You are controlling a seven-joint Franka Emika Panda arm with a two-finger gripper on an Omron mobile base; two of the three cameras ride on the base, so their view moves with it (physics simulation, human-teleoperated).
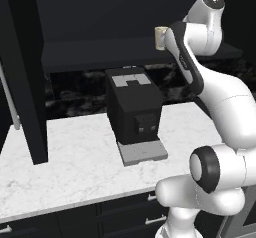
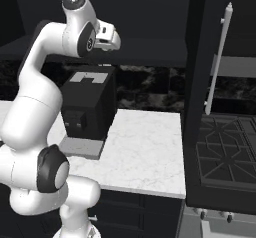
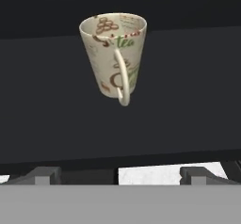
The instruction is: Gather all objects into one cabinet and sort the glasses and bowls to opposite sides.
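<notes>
The cream patterned mug (image 3: 114,53) stands upright on the dark cabinet shelf (image 3: 188,91), its handle turned straight toward the hand, and in the left base view it peeks out just left of the raised forearm, above the black coffee machine (image 1: 134,107) on the bench (image 1: 75,157). The gripper (image 3: 117,173) hangs in front of the shelf edge with its fingers (image 3: 44,173) spread wide and nothing between them, about level with the mug. To take it cleanly, I judge the hand should stay about level with the cup's middle and advance until the fingers straddle the body on either side of the handle, then close gently. Pushing in too low risks knocking the shelf lip or tipping the narrow base.
</notes>
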